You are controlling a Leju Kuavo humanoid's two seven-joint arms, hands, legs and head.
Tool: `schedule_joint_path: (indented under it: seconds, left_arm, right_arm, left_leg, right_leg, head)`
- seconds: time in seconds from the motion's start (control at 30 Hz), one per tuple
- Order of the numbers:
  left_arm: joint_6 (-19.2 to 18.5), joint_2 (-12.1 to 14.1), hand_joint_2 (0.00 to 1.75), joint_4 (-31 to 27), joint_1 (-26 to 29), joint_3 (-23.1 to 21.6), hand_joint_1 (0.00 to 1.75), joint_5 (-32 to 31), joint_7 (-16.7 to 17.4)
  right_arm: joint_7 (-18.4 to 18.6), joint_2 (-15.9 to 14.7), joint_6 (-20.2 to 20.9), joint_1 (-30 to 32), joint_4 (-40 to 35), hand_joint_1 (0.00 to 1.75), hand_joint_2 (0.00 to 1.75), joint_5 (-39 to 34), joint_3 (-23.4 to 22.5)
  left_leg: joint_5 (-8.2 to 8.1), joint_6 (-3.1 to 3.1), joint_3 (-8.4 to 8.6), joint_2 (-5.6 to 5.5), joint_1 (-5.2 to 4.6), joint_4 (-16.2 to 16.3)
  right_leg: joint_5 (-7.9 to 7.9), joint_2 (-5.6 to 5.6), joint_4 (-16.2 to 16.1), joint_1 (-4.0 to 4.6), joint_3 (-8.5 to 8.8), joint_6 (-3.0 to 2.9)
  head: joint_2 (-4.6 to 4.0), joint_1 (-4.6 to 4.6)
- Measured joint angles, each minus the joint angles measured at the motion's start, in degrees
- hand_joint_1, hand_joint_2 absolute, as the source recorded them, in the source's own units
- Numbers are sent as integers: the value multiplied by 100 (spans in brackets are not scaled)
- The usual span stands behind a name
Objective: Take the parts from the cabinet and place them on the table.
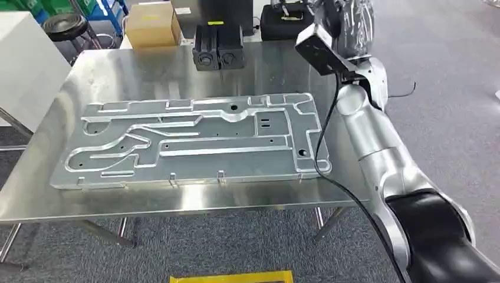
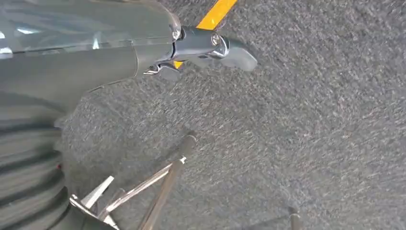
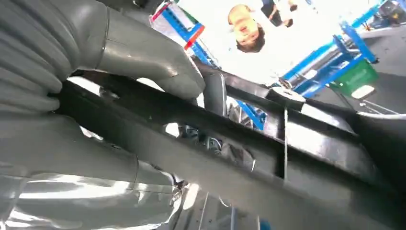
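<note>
While the right arm [image 1: 377,147] reaches over the far right corner of the steel table [image 1: 118,71], a large machined aluminium plate [image 1: 188,141] lies flat on it.

Up close, the right hand [image 3: 95,96] grips a long dark part [image 3: 230,158], thumb [image 3: 148,62] pressed over its top edge and fingers wrapped beneath. Two black blocks [image 1: 218,50] sit at the table's back edge, a cardboard box [image 1: 150,23] to their left. Down by the grey carpet [image 2: 311,143], the left hand [image 2: 210,48] hangs holding nothing, though I cannot tell how its fingers lie.
</note>
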Motion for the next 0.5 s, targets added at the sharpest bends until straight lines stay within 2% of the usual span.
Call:
schedule_joint_path:
  seconds: [0.03,0.07,0.1,0.13,0.17,0.23,0.27,0.3,0.37,0.4,0.43,0.47,0.5]
  left_arm:
    - [7,7,175,0,0,0,0,0,0]
    - [9,4,175,0,5,0,0,0,0]
    - [11,4,175,2,15,0,0,0,0]
    - [11,4,175,2,23,0,0,0,0]
    - [11,4,175,2,26,0,0,0,0]
    - [11,11,175,2,27,0,0,0,0]
    - [11,37,175,4,25,-2,0,0,2]
    - [11,28,175,4,21,-2,0,0,0]
    - [11,44,175,4,35,0,0,0,-2]
    - [11,46,175,4,34,0,0,0,-2]
    - [11,44,175,4,32,-2,0,0,0]
    - [11,44,175,4,26,-2,0,0,0]
    - [11,44,175,4,22,-2,0,0,0]
  right_arm:
    - [-2,33,-38,-70,168,175,175,13,42]
    - [-4,55,-51,-106,306,175,175,24,87]
    - [-13,78,-53,-124,424,175,175,31,112]
    - [-13,94,-53,-140,517,175,175,31,125]
    - [-13,105,-53,-150,576,175,175,31,136]
    - [-15,133,-55,-192,663,175,175,31,142]
    - [-22,137,-68,-237,728,175,175,31,149]
    - [-20,146,-68,-271,773,175,175,31,164]
    - [-20,146,-77,-269,823,175,175,31,190]
    - [-20,153,-79,-280,840,175,175,33,193]
    - [-17,153,-81,-279,849,175,175,33,193]
    - [-20,153,-81,-309,867,175,175,33,193]
    - [-20,155,-83,-336,888,175,175,33,193]
  left_leg:
    - [-198,-17,-276,0,7,521]
    - [-293,-22,-504,1,9,906]
    - [-242,-17,-639,1,10,1063]
    - [-34,1,-598,1,10,873]
    - [205,24,-467,1,9,529]
    - [782,120,-33,0,-10,-507]
    - [708,165,68,3,-48,-641]
    - [696,179,89,1,-65,-768]
    - [680,192,78,2,-79,-762]
    - [699,224,111,4,-55,-822]
    - [727,252,167,17,-11,-895]
    - [728,287,186,17,-9,-915]
    - [724,299,188,18,-11,-914]
  right_leg:
    - [-16,-1,0,15,15,-19]
    - [-29,-1,1,28,30,-30]
    - [-47,0,2,40,53,-35]
    - [-67,2,2,51,85,-35]
    - [-85,5,3,63,113,-31]
    - [-134,5,2,77,180,-17]
    - [-144,5,-2,94,171,4]
    - [-140,17,9,90,144,39]
    - [-130,13,-23,71,141,98]
    - [-136,16,-37,87,166,137]
    - [-197,0,13,72,167,174]
    - [-327,-5,209,83,83,181]
    - [-515,-2,576,80,-103,193]
  head:
    - [0,0]
    - [0,0]
    - [0,0]
    - [0,0]
    - [0,0]
    - [0,0]
    - [0,0]
    - [0,0]
    - [0,-2]
    - [0,0]
    - [0,0]
    - [0,0]
    - [0,0]
